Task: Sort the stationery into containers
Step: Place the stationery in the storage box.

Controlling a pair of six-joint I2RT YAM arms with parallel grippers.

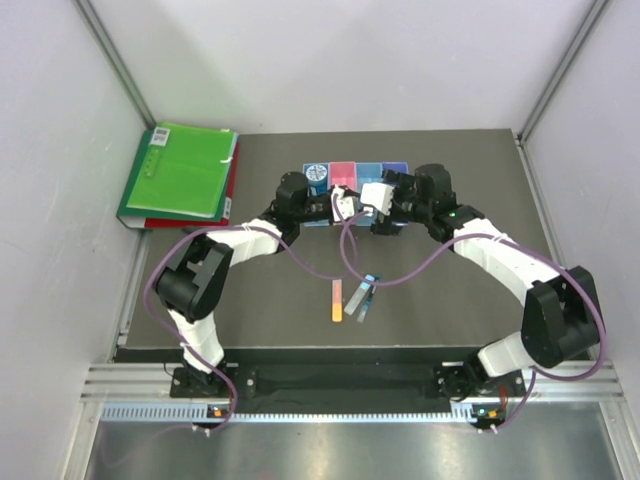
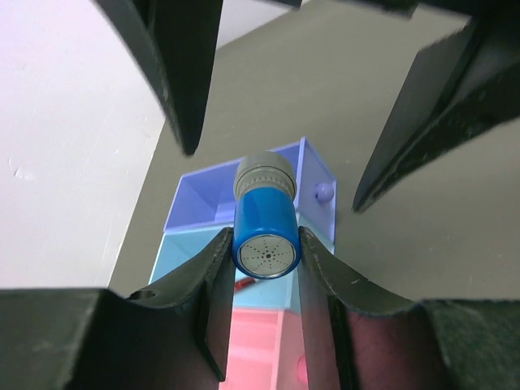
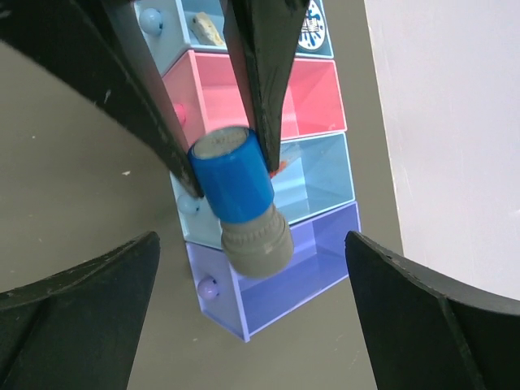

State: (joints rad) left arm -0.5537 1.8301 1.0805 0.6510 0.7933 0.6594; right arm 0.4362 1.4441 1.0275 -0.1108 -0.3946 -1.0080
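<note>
My left gripper (image 2: 265, 244) is shut on a small blue piece (image 2: 264, 223) with a grey ribbed end, held in the air above the row of containers (image 1: 370, 170). In the right wrist view the blue piece (image 3: 236, 187) hangs over the edge between the light blue bin (image 3: 321, 175) and the purple bin (image 3: 325, 260). My right gripper (image 3: 250, 242) faces it, open wide, its fingers apart from the piece. A red pen (image 2: 246, 283) lies in the light blue bin. The blue tape roll (image 1: 316, 173) sits in the leftmost bin.
An orange-pink stick (image 1: 337, 300), a grey stick (image 1: 357, 297) and a blue pen (image 1: 369, 298) lie together on the dark table nearer the arm bases. A big green folder (image 1: 180, 172) rests at the back left. The pink bin (image 3: 309, 93) stands between the two light blue ones.
</note>
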